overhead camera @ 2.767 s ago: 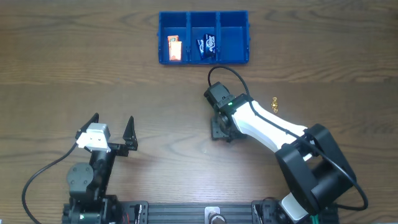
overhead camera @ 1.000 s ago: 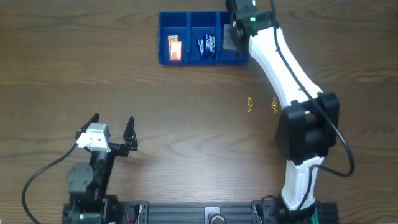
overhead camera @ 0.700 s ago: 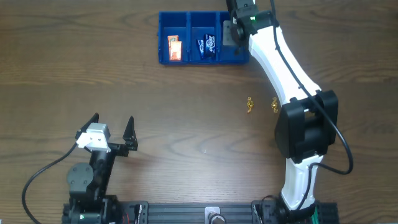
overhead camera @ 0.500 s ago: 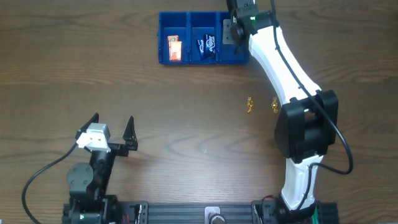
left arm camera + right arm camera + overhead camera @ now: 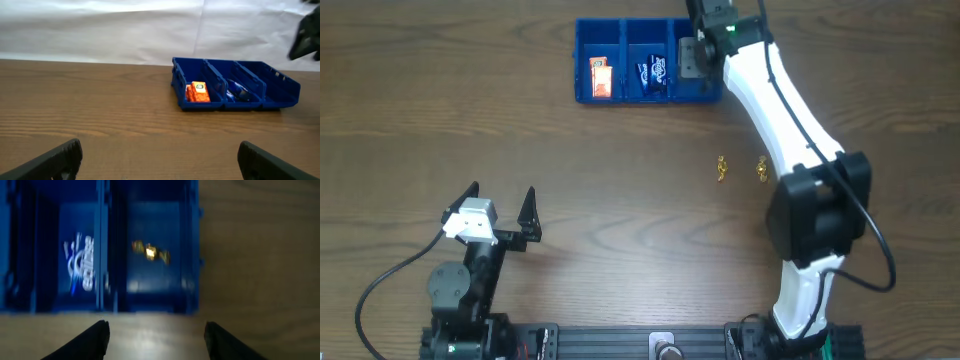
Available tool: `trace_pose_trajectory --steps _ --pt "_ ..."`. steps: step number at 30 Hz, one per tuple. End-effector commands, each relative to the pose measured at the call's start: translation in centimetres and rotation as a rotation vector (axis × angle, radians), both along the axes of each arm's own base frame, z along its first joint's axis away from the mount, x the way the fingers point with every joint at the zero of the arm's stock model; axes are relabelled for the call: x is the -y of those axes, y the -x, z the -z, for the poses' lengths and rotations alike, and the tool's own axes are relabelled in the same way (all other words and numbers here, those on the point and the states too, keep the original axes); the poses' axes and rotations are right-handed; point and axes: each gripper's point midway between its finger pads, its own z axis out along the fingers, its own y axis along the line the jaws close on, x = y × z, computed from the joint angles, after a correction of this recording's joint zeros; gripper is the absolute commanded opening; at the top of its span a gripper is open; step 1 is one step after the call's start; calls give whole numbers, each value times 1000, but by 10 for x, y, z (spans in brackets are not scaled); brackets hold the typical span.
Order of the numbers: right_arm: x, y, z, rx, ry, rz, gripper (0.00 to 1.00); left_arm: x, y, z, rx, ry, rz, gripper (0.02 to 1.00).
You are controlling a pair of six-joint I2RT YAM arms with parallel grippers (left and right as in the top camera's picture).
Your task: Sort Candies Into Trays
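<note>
The blue three-compartment tray [image 5: 579,60] stands at the table's far side. An orange candy [image 5: 601,78] lies in its left compartment and a blue-wrapped candy [image 5: 654,71] in the middle one. My right gripper [image 5: 690,55] hangs over the right compartment. In the right wrist view it [image 5: 157,340] is open with nothing between its fingers, and a gold candy [image 5: 150,252] shows inside that compartment beside the blue candy [image 5: 82,262]. Two gold candies [image 5: 721,168] [image 5: 761,169] lie on the table right of centre. My left gripper [image 5: 501,205] rests open near the front left, far from them.
The wooden table is bare but for the two gold candies between the tray and the arms' bases. From the left wrist view the tray [image 5: 286,92] stands ahead with the orange candy [image 5: 197,91] inside, a white backdrop behind it, and the right gripper [image 5: 306,37] above its right end.
The right arm has gone from the table's middle up to the tray's right compartment. It is moving quickly now. The left arm has kept still.
</note>
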Motion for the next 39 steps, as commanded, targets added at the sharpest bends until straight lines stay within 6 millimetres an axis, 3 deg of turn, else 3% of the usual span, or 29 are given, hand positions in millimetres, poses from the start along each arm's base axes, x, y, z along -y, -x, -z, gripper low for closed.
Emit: trace_pose_trajectory --steps 1,5,6,8,14,17,24,39 --pt "33 46 -82 86 -49 51 654 3 1 15 -44 -2 20 998" --pt "42 94 -70 32 -57 49 671 3 1 15 -44 -2 20 996" --pt "43 112 -55 8 -71 44 700 3 1 15 -44 -2 20 996" --pt "43 131 -30 -21 -91 40 730 3 1 15 -44 -2 20 998" --pt "49 160 60 -154 -93 114 750 3 1 15 -44 -2 20 998" --pt "47 164 87 -206 -83 119 748 3 1 15 -44 -2 20 998" --pt "37 157 119 -255 -69 102 741 3 1 15 -44 -2 20 996" --pt "38 146 154 -280 -41 108 691 3 1 15 -44 -2 20 998"
